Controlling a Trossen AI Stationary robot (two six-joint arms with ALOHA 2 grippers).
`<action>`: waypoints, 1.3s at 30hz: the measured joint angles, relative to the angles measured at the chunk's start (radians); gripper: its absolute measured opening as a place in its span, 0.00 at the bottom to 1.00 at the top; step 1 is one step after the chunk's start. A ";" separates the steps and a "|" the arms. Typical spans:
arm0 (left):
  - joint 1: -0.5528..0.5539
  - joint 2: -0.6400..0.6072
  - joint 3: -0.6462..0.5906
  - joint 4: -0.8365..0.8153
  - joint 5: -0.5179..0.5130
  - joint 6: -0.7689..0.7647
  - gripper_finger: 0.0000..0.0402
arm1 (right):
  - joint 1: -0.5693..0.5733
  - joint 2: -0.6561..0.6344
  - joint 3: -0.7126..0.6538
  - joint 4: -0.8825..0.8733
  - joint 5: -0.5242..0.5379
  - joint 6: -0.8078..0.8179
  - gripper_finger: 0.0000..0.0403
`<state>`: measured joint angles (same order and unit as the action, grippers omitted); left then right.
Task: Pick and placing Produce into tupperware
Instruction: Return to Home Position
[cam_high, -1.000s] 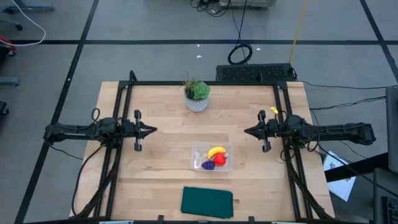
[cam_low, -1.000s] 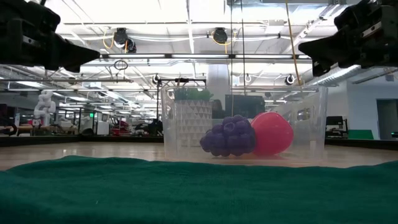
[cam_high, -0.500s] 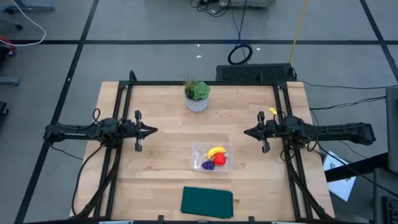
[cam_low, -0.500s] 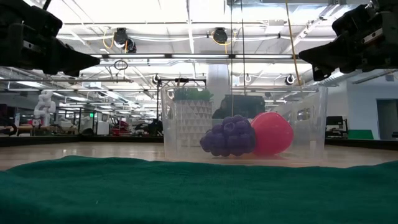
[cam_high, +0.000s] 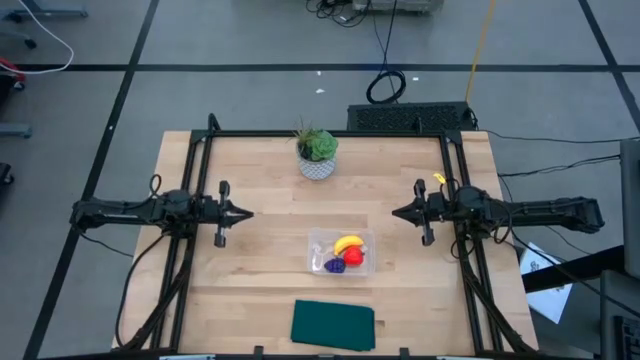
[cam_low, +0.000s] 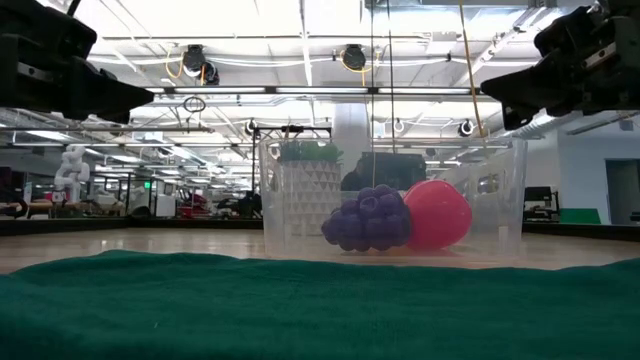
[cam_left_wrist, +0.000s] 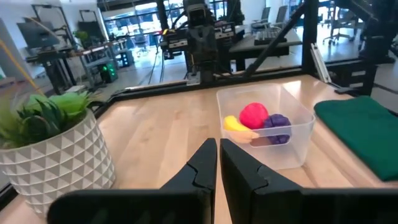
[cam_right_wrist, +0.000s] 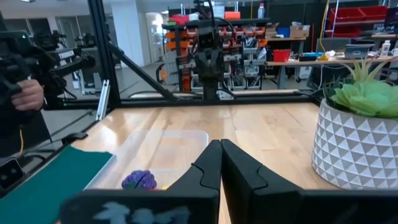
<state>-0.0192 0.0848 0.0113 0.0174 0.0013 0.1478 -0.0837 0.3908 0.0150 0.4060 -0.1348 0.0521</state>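
Both arms stretched out level, raised off the wood, tips facing each other.
My left gripper & right gripper: fingers pressed together, empty. Clear round-cornered tupperware near green cloth holds curved yellow banana, bumpy purple piece, smooth red fruit.

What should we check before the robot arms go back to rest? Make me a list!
1. All three pieces are in the tupperware: banana, red fruit, purple piece. Ok.
2. Tupperware stands upright on the table. Ok.
3. Left gripper is shut, empty, off to the tupperware's left. Ok.
4. Right gripper is shut, empty, off to its right. Ok.
5. Both grippers are held above the tupperware's rim, not touching it. Ok.
6. Potted plant and green cloth sit apart from both arms. Ok.
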 joint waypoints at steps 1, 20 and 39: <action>0.000 0.000 0.000 0.000 -0.001 -0.002 0.06 | 0.000 0.000 0.000 0.005 0.000 0.000 0.00; 0.001 0.000 0.000 -0.009 -0.006 -0.051 0.06 | 0.000 0.000 0.000 0.001 0.000 0.008 0.00; 0.001 0.000 0.000 -0.008 -0.010 -0.080 0.06 | 0.000 0.000 0.000 0.017 0.000 0.010 0.00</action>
<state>-0.0181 0.0849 0.0113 0.0093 -0.0091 0.0673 -0.0837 0.3908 0.0147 0.4227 -0.1352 0.0620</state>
